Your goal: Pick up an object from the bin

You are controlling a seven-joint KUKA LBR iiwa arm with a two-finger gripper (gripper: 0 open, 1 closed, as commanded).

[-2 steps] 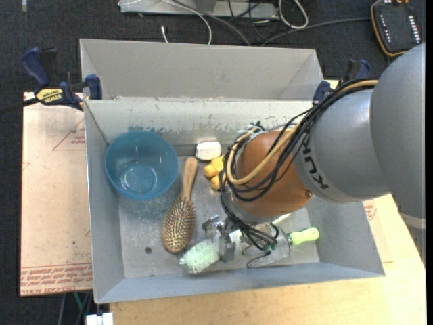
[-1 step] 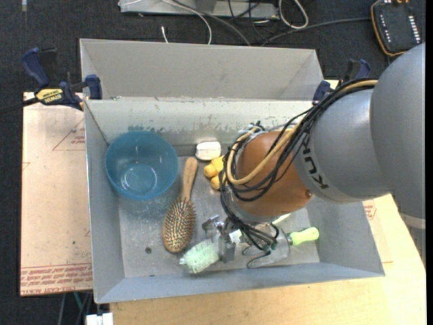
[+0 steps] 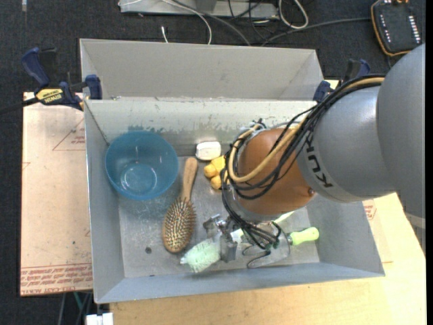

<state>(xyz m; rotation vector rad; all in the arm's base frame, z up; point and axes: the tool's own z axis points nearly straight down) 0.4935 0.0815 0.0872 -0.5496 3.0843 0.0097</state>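
Observation:
My gripper (image 3: pixel 224 237) is low in the front middle of the bin, under the orange wrist cover. Just to its left front lies a pale green fuzzy thing (image 3: pixel 200 256), touching or nearly touching the gripper. To its right a clear tool with a light green handle (image 3: pixel 302 235) lies on the floor, partly hidden by cables. A wooden hairbrush (image 3: pixel 180 221) lies to the left of the gripper, bristles up, with its handle pointing toward the back.
A blue bowl (image 3: pixel 141 164) stands at the back left. A white block (image 3: pixel 208 149) and a yellow thing (image 3: pixel 214 170) lie at the back middle, beside the wrist cover. The arm covers the bin's right half.

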